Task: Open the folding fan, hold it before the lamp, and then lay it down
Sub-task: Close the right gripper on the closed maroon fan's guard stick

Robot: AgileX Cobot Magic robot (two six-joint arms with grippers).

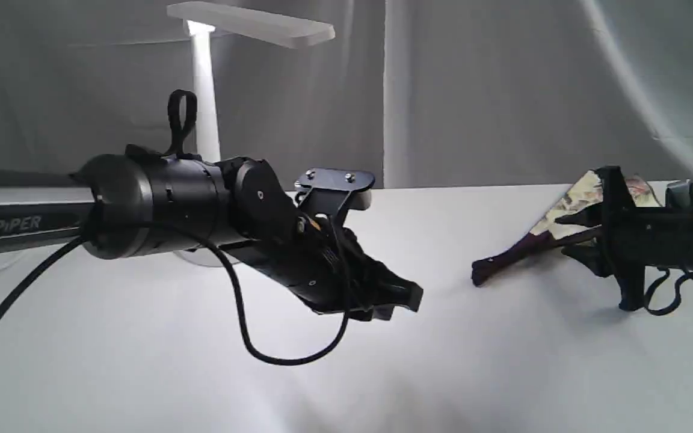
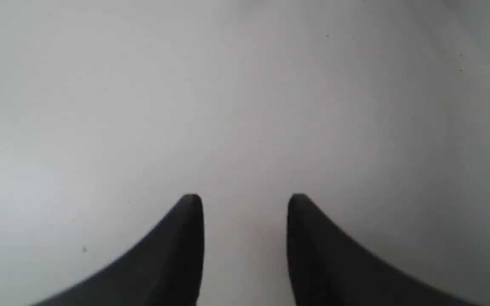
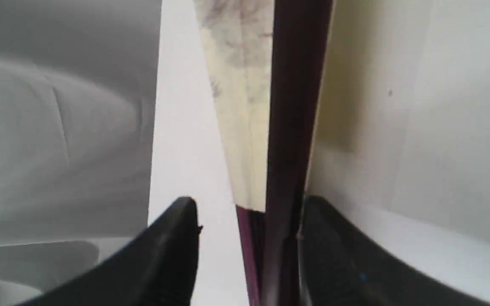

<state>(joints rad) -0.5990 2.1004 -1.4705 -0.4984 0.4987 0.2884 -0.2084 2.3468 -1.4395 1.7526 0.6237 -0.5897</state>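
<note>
Left end effector point(image 1: 408, 299) (parted); fan point(image 1: 570, 204) maybe half-spread

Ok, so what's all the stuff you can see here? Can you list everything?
lamp: one, white, back left of the table
fan: one, cream paper with maroon ribs, right side of the table, partly spread
table: one, white cover, under everything
curtain: one, grey, behind the table
cable: one, black, looping under the left arm
left gripper: one, black, open and empty, over the table's middle
right gripper: one, black, open, fan between its fingers
</note>
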